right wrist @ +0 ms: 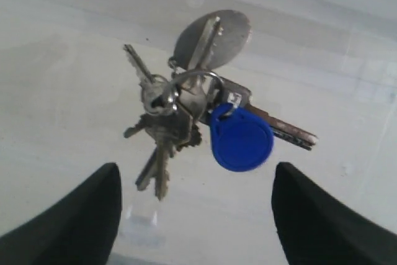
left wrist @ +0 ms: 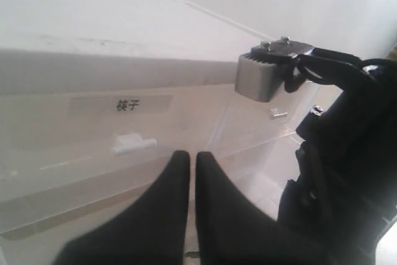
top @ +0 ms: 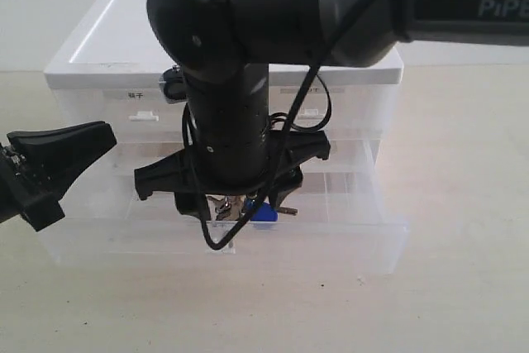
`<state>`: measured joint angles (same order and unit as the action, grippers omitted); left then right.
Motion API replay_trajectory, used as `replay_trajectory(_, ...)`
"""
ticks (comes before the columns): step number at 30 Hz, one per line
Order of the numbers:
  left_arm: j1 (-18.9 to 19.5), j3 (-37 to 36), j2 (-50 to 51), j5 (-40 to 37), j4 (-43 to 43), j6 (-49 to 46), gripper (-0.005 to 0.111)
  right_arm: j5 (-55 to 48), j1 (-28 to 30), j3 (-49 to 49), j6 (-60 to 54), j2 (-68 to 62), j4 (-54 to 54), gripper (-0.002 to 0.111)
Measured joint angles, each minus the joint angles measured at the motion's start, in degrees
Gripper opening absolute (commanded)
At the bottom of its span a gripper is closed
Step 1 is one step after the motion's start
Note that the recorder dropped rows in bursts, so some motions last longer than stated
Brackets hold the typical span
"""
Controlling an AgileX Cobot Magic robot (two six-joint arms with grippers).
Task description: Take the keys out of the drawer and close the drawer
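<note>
The translucent bottom drawer [top: 364, 245] is pulled out toward the front of the white-topped cabinet [top: 91, 64]. On its floor lie the keys [right wrist: 186, 113] with their blue fob [right wrist: 240, 139], partly seen under the arm as keys [top: 248, 208] in the exterior view. My right gripper [right wrist: 195, 178] hovers straight above them, jaws wide apart, with nothing between its fingers [right wrist: 310, 209]. Off the drawer's left end sits my left gripper [top: 99, 140], its fingers [left wrist: 177, 172] pressed almost together on nothing, facing the cabinet front.
The right arm's dark body [top: 240, 55] covers the cabinet's middle. A labelled half-width upper drawer [left wrist: 124, 105] with a white tab handle [left wrist: 133, 143] faces the left wrist camera. Beige tabletop [top: 248, 312] spreads in front of the open drawer.
</note>
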<state>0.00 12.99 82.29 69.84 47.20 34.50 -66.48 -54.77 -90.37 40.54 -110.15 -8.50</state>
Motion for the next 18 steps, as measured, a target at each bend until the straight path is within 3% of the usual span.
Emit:
replay_trajectory(5,0.0,0.0,0.0,0.0,0.1,0.0,0.005,9.3,-1.6,1.5,1.7,-0.6,-0.4,0.062)
replay_trajectory(18,0.0,0.0,0.0,0.0,0.4,0.4,0.005,4.2,-1.7,1.5,3.7,-2.5,-5.5,0.062)
